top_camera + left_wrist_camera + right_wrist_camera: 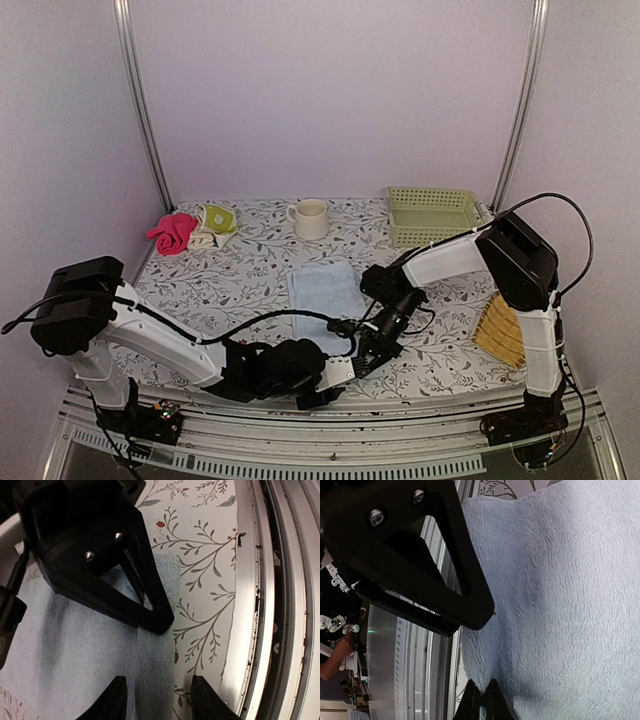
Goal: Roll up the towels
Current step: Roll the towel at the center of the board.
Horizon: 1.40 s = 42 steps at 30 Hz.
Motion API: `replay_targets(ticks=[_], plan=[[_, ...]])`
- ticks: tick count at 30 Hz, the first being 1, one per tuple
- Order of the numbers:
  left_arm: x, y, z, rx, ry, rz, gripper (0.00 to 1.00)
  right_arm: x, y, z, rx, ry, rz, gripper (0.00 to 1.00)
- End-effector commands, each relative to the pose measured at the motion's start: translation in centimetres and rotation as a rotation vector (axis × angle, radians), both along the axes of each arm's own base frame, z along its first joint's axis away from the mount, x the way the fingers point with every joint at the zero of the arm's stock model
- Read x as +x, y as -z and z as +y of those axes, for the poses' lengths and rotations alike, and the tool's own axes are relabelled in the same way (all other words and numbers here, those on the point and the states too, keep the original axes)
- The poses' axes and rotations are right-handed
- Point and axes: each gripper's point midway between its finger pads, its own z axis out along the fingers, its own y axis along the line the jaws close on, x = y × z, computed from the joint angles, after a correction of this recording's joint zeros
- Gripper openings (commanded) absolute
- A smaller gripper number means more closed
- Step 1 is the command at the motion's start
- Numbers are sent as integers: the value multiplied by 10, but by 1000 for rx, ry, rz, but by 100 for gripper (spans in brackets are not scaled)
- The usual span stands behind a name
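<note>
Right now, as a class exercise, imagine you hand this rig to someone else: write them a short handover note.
Left gripper: open, jaws apart at the near edge of the pale blue towel.
Right gripper: shut, apparently pinching that same near edge.
Pale blue towel lies flat mid-table. Patterned towel sits bunched at the back left.
Done: nothing rolled.
Left to do: roll all the towels.

The pale blue terry towel (325, 288) lies spread flat near the middle of the table (250, 270), its length running front to back (looped nap, near end at the front edge). The yellow-green and cream towel (215, 222) sits crumpled at the back left
</note>
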Motion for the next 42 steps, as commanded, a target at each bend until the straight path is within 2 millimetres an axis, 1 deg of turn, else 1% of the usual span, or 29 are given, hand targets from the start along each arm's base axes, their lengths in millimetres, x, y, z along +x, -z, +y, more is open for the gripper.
replay_targets(ticks=[1,3,7,13,16,19,21,22,24,25,26,28,29,31,35,36,37,38,39,40,41,42], plan=[[-5,10,4,45,23,-9,44,2,-3,2,22,11,55,2],[-5,10,3,41,22,-9,43,3,-4,2,27,15,71,3],[-2,11,1,45,7,-17,34,3,-2,2,26,13,73,3],[-1,21,2,80,3,-6,22,4,0,0,19,19,82,3],[0,20,3,78,-6,-4,14,4,1,-1,15,19,78,3],[1,19,2,74,-9,15,9,3,4,-3,6,17,78,3],[-2,21,2,78,-2,44,4,2,3,-4,6,13,82,4],[-4,22,2,75,7,64,2,2,1,-4,8,10,82,6],[-8,26,3,78,15,132,0,2,-8,-4,25,8,84,15],[-10,28,3,84,15,167,0,3,-16,-5,44,12,88,26],[-13,30,3,88,16,196,0,4,-25,-6,61,19,101,31],[-16,29,3,78,12,239,0,9,-44,-11,102,28,105,39],[-19,28,3,71,17,269,0,14,-52,-15,117,43,99,41],[-20,26,3,54,21,330,0,29,-70,-25,156,84,57,42],[-16,25,4,45,-2,494,0,74,-107,-48,243,250,-65,42],[-14,25,5,36,-9,531,0,81,-121,-54,270,275,-123,42],[-13,23,4,22,-10,571,0,87,-129,-59,279,301,-180,42],[-11,22,3,9,-15,616,0,93,-128,-64,268,320,-240,42],[-10,21,2,-5,-16,666,0,97,-141,-69,268,349,-336,41],[-13,19,0,-15,-2,738,0,99,-140,-74,260,379,-417,41],[-15,18,-2,-18,6,809,0,105,-146,-78,281,417,-538,42],[-16,18,-4,-12,10,866,0,104,-149,-84,294,477,-596,43]])
